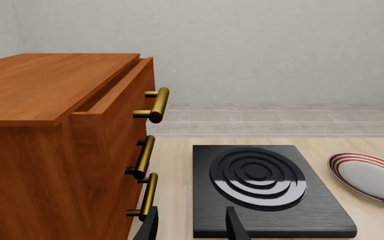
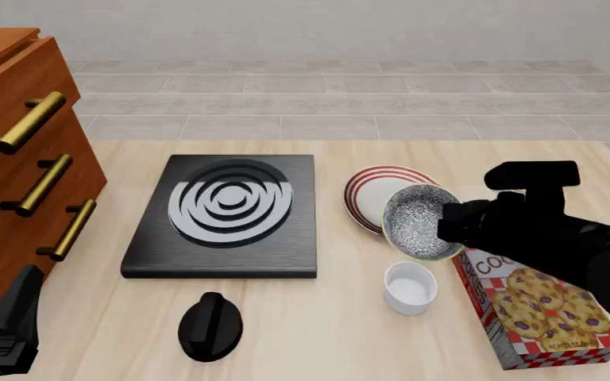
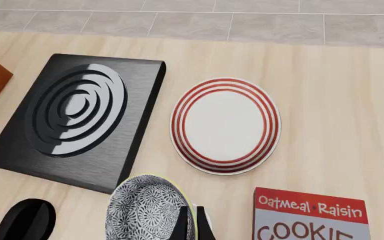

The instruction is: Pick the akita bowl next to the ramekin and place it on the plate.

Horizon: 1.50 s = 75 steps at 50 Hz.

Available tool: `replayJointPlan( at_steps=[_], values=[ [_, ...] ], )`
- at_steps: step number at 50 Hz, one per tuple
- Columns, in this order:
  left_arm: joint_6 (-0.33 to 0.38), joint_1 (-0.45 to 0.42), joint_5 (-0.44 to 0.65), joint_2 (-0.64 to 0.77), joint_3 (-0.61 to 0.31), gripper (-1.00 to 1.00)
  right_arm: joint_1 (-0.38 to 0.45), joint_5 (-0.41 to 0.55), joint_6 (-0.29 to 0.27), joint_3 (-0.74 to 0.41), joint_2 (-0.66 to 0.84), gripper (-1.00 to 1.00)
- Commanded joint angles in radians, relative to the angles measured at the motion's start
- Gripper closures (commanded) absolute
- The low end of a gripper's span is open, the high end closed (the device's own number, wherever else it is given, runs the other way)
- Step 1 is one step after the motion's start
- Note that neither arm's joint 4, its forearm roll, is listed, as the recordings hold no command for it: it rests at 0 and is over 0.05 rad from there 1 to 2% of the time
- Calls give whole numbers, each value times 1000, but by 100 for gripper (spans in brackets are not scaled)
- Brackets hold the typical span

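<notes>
The akita bowl point(image 2: 419, 223), speckled grey with a pale rim, hangs tilted above the table with my right gripper point(image 2: 449, 230) shut on its rim. It overlaps the near edge of the red-ringed plate point(image 2: 371, 193) in the front view. The right wrist view shows the bowl point(image 3: 145, 212) beside the fingers point(image 3: 182, 226), and the whole plate point(image 3: 225, 125) lies ahead of it. Just in front of the bowl, the white ramekin point(image 2: 409, 287) stands on the table. My left gripper point(image 2: 9, 321) rests low at the near left, open and holding nothing point(image 1: 192, 227).
A black slab with silver rings point(image 2: 220, 214) lies left of the plate. A wooden cabinet with brass handles point(image 2: 13, 151) fills the left side, its top drawer slightly open. A cookie box point(image 2: 543, 317) lies at the near right, and a black oval object point(image 2: 210, 325) at the front.
</notes>
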Motion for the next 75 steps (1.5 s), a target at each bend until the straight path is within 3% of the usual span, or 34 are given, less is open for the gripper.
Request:
replayJointPlan(
  at_steps=[1,75],
  values=[
    [0,0,0,0,0,-100,-6,-35,0,-31,41,100],
    [0,0,0,0,0,-100,-92,-249,8,-236,413,100]
  ],
)
